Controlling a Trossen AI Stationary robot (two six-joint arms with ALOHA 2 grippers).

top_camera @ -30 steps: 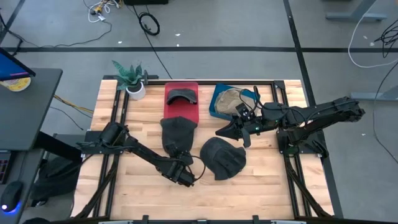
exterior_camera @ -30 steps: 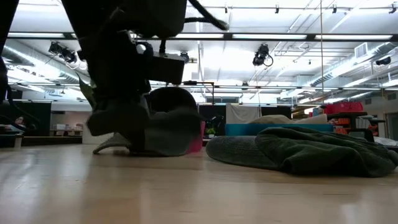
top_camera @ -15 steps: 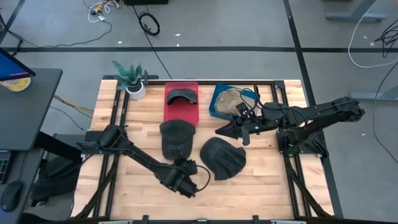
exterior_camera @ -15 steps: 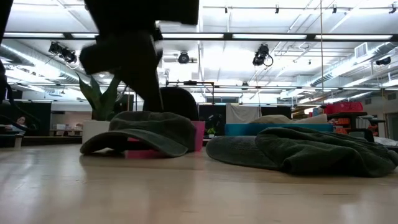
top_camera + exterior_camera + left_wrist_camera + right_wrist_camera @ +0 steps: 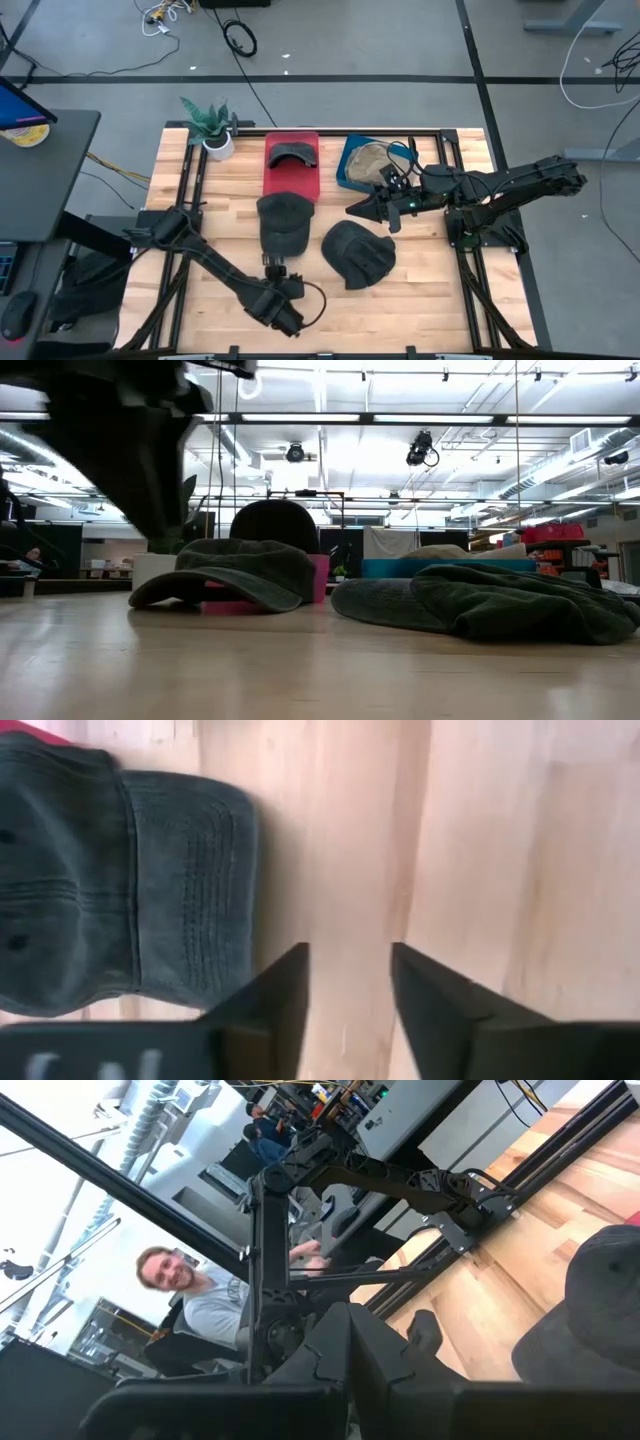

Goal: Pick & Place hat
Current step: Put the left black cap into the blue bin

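High view: a dark grey cap is seen lying flat on the wooden table, its crown end touching or just overlapping the near edge of the red tray, its brim pointing toward the table's front. The cap is held by nothing. In the left wrist view the cap's stitched brim is shown beside bare wood, with a corner of red at the picture's edge. The left gripper is placed just in front of the brim, apart from it, and its two dark fingers are seen spread with a clear gap of table between them. A second dark cap rests inside the red tray. Just to the right of the grey cap a crumpled dark green hat lies on the table, near but separate. Behind it a blue tray holding a tan hat is set beside the red tray. The right gripper is held above the table between the blue tray and the green hat; its fingers are together. A potted plant stands at the table's far left corner. In the right wrist view a person is seen beyond the table.
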